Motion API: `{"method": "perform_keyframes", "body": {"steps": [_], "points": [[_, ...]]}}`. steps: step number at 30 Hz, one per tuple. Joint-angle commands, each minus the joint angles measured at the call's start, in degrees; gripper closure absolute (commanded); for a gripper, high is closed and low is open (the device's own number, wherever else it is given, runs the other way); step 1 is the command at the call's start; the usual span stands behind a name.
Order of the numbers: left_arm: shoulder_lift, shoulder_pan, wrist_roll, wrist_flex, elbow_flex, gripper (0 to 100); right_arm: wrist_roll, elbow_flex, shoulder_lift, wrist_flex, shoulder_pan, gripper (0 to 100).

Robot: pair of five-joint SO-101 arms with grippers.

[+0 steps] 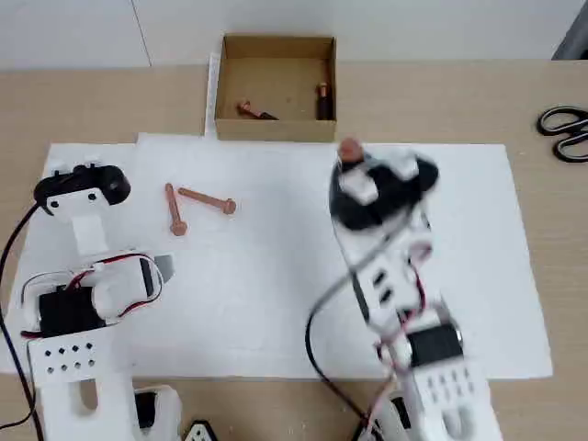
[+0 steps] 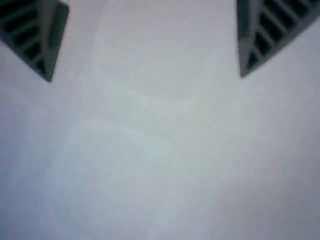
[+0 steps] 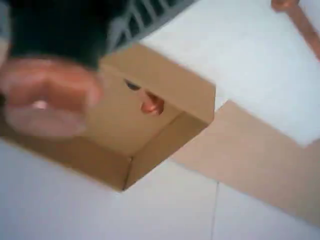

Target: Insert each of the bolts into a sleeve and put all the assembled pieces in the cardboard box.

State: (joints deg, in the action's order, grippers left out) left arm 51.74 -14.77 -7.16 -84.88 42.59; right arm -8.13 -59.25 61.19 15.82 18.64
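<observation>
Mostly white sheet (image 1: pixel 276 294) over wooden table (image 1: pixel 110 101), cardboard box (image 1: pixel 276 130) beyond, scissors (image 1: pixel 562 131) aside

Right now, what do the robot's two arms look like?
Both arms are white plastic with black motor blocks. The left arm and right arm carry thin red, white and black cables, and a thick black cable trails from each. The left gripper's fingers are dark with ribbed slots.

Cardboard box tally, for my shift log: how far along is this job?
Done: two assembled pieces lie in the cardboard box. In hand: the right claw holds a copper-headed piece near the box. Left: two bare bolts lie on the white sheet.
</observation>
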Motion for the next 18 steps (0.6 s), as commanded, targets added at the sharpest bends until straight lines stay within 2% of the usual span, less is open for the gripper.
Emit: {"method": "perform_keyframes", "body": {"steps": [1,8,18], "points": [[1.1,-0.3,0.4,0.0,-2.6,77,-0.6,15.8,-19.4,-6.7,-0.4,99.5],[1.1,-0.3,0.4,0.1,-2.5,77,-0.5,43.4,-52.5,-11.7,-0.5,99.5],[1.0,-0.3,0.5,0.4,-1.8,77,-0.7,81.1,-88.0,-11.7,-0.9,99.1]]}}
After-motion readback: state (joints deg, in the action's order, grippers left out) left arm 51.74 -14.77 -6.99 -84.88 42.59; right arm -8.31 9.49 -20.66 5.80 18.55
